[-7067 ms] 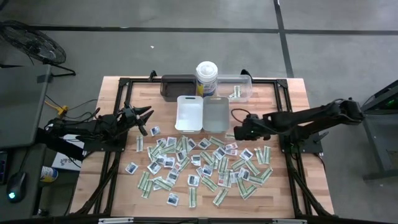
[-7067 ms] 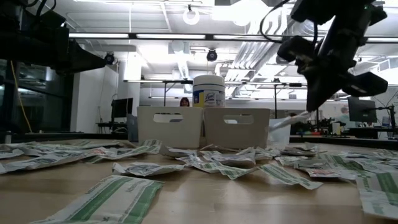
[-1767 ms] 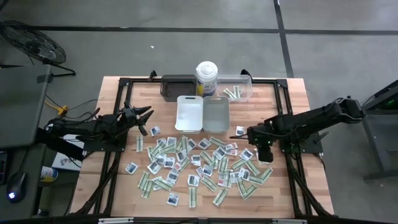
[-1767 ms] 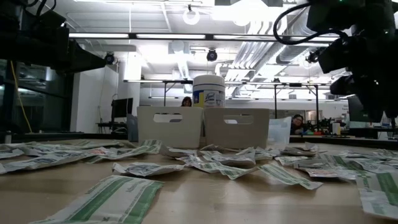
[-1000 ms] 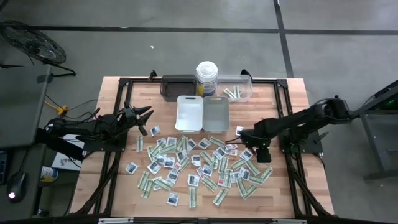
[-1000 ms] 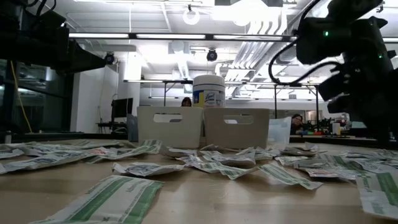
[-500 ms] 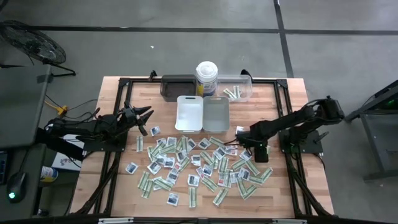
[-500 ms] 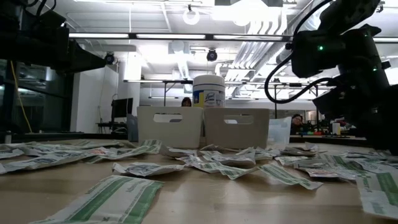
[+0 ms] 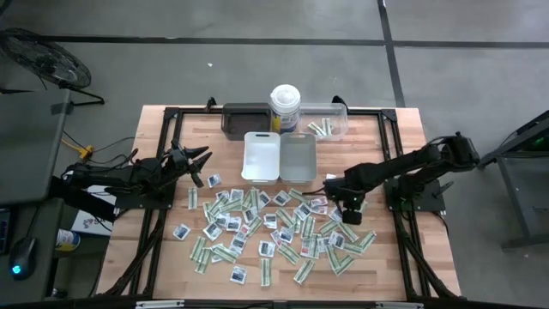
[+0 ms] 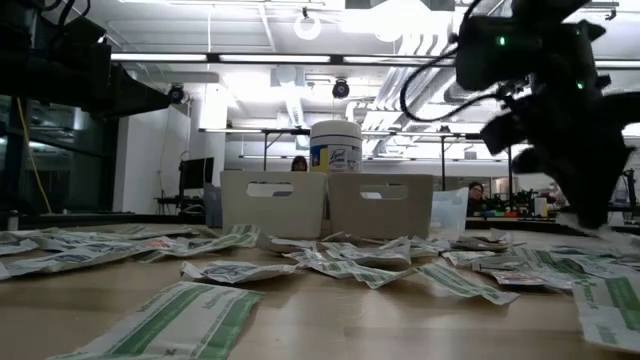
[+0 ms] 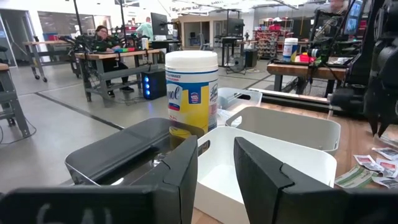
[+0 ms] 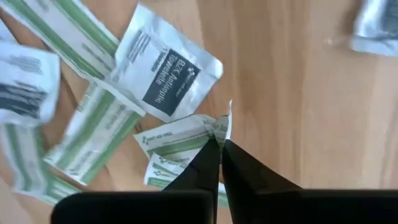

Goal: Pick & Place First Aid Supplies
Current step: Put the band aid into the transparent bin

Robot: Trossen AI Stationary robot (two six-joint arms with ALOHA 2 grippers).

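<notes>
Dozens of packets [image 9: 274, 227] lie scattered over the middle and near half of the bench [image 9: 163, 257], strips and sachets overlapping. Right gripper [image 9: 337, 196] low over the heap's right fringe, near the bench's right side. Its wrist view shows the fingers [image 12: 207, 163] closed on the crumpled corner of one green-and-white strip [image 12: 177, 135], which lies across a second strip [image 12: 93, 127], with a white sachet [image 12: 165, 65] just beside. The hold is on the very edge, so my guess is the lift wants to go straight up and slow, so the thin packet does not slip out or drag its neighbours along. Then carry to the trays at the far edge: a clear tray [image 9: 324, 120] already has a few strips in it and looks the likely home, though which tray is meant I cannot tell. Canister [image 9: 285, 107] stands beside it; keep clear of that. Left gripper [image 9: 202, 162] waits near the bench's left edge, fingers [image 11: 186, 165] a little apart, holding nothing.
</notes>
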